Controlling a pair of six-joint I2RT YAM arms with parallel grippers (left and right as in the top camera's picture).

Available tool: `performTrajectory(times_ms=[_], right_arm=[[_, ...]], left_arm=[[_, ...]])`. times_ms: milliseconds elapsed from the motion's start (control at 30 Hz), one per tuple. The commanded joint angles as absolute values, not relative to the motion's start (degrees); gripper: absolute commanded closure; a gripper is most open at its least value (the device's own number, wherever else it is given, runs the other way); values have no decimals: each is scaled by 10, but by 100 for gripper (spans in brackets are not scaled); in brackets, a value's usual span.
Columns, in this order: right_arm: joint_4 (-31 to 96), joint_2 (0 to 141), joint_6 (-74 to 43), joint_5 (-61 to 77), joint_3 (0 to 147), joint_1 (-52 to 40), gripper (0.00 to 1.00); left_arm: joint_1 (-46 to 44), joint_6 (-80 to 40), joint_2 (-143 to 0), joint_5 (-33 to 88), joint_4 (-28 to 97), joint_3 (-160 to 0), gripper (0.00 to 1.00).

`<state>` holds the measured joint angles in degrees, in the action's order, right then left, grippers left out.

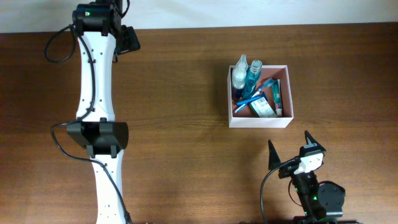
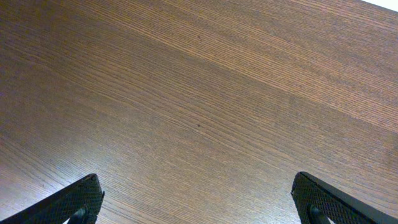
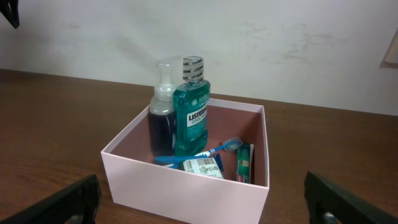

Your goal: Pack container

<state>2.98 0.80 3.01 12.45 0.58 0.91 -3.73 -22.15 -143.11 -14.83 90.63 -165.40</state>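
- Holding nothing, my right claw [image 1: 288, 142] has its two black fingers spread wide and hangs well above the dark wooden table [image 1: 186, 124], just short of the box.
- My left claw [image 2: 196, 180] is also wide open and empty, well apart at the far side over bare wood.
- Just ahead of my right fingers sits the shallow square container with thin white walls and a pinkish inside [image 3: 180, 186], near the table's right side.
- Inside it, a teal mouthwash bottle [image 3: 191, 112] and a dark pump bottle with a clear top [image 3: 161, 118] stand upright, touching, in a far corner. A blue toothbrush [image 3: 205, 152] lies slanted across the floor among small packets.
- I see no loose items on the table, so I judge the packing done or nearly so.
- What remains is getting clear cleanly: I should lift before swinging, since a finger could tip the tall bottles.
- The container's open top faces straight up. Being square, it has no real long axis, and its walls run roughly parallel to the table edges.
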Motion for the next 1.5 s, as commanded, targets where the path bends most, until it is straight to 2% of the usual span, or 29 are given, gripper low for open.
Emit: performTrajectory(times_ms=[0,533,733,867,1133,1467], right_arm=[[33,2,30,117,3,3,1],[33,2,30,117,3,3,1],[33,2,30,117,3,3,1],[33,2,30,117,3,3,1],[33,2,30,117,3,3,1],[33,2,30,117,3,3,1]], left_arm=[[-36,-227,-1434,-146,905,-1652,0],[-43,-227,-1428,-146,906,-1652,1],[-63,-227,-1349,-177,895,-1591,1],[-68,-222,-1220,-198,774,-1412,0],[-70,-100,-892,-197,435,-934,0],[-70,1,-544,-155,235,-531,1]])
